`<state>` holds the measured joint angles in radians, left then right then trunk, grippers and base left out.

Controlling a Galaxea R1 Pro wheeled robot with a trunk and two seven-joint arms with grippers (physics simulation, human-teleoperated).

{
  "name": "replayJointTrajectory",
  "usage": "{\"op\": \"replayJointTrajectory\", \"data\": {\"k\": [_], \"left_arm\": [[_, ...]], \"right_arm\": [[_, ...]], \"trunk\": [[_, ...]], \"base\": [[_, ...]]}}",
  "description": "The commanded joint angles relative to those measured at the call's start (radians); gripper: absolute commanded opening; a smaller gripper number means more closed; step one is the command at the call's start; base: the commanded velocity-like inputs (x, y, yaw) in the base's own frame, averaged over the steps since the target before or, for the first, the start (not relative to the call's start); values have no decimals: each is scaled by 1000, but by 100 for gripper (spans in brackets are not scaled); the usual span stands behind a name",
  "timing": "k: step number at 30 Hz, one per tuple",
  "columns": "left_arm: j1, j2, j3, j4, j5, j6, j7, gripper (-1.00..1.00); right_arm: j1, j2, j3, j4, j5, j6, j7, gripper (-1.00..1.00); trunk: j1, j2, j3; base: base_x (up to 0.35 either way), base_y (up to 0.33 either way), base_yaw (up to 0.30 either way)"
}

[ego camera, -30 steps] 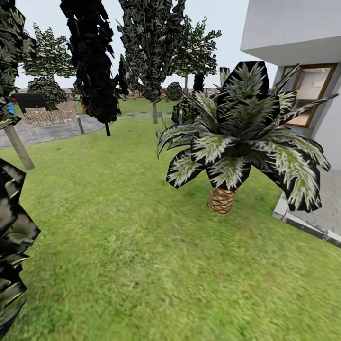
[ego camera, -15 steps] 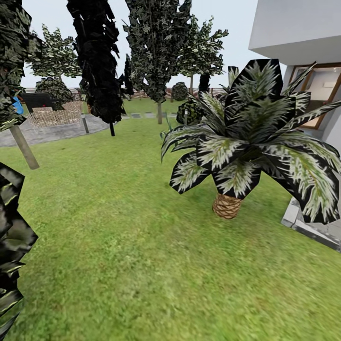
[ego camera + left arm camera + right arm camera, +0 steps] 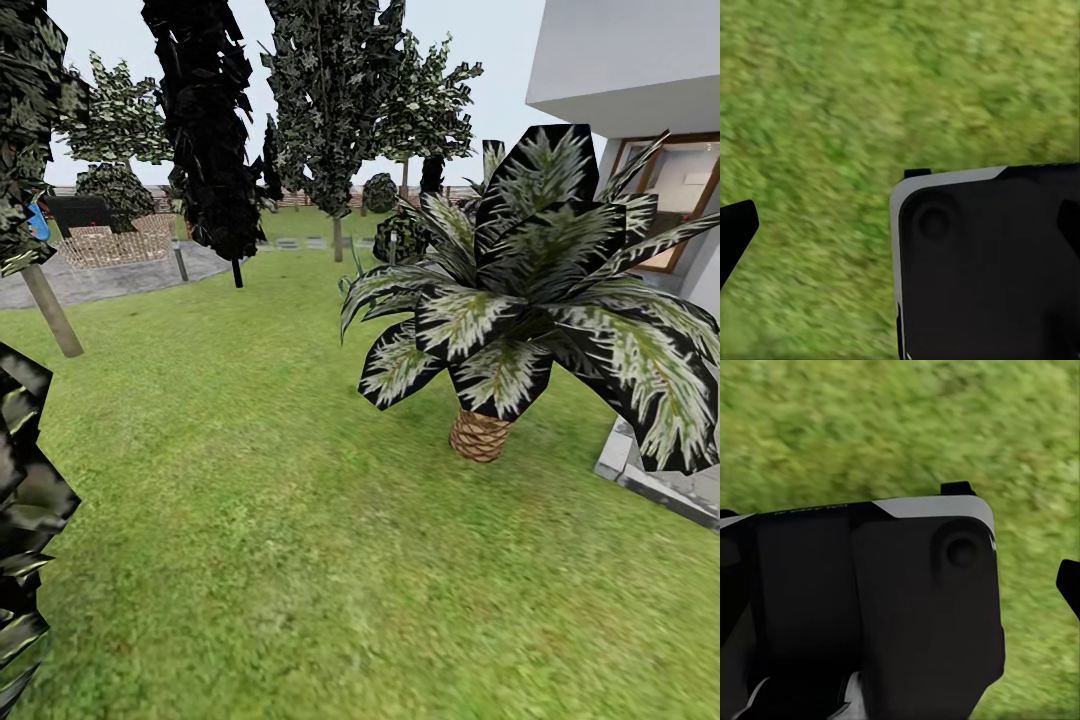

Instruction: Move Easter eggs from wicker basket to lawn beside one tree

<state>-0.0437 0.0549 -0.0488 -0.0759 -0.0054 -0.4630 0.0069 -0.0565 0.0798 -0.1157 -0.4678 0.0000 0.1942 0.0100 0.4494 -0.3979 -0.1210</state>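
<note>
The Easter eggs and the wicker basket are out of view. The lawn (image 3: 250,480) spreads wide and green in the head view. A slanted grey-brown tree trunk (image 3: 48,310) rises from the grass at the far left. Over grass in the left wrist view, my left gripper (image 3: 900,225) is open, one black fingertip (image 3: 735,232) at each side edge and nothing between them. My right gripper (image 3: 900,577) also hangs over grass, open and empty, with one fingertip (image 3: 1069,585) plainly seen. A black, grey-rimmed part of the robot (image 3: 990,262) sits below both grippers.
A short palm (image 3: 480,435) with a scaly trunk stands on the grass at the right. Behind it are the white house (image 3: 620,60) and grey paving (image 3: 680,490). Dark cone-shaped trees (image 3: 205,130) stand at the back, beside a paved patio with woven furniture (image 3: 110,245).
The whole head picture shifted a little right and down a second ago, so the camera moved. It has held steady for the last half second.
</note>
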Motion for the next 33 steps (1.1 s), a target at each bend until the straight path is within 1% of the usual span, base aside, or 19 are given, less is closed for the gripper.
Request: {"op": "replayJointTrajectory", "data": {"k": [1,8,12,33], "left_arm": [[-1,0,-4,1,0,-3,1,100],[-1,0,-4,1,0,-3,1,100],[-1,0,-4,1,0,-3,1,100],[-1,0,-4,0,1,-3,1,100]], "right_arm": [[0,1,-6,-1,-1,5,1,100],[0,1,-7,4,-3,7,2,100],[0,0,-5,5,-3,9,2,100],[0,0,-4,6,-3,10,4,100]], "trunk": [[1,-2,-2],[1,-2,-2],[1,-2,1],[1,-2,24]], "base": [[0,0,0],[0,0,-5],[0,0,-112],[10,14,-201]]}}
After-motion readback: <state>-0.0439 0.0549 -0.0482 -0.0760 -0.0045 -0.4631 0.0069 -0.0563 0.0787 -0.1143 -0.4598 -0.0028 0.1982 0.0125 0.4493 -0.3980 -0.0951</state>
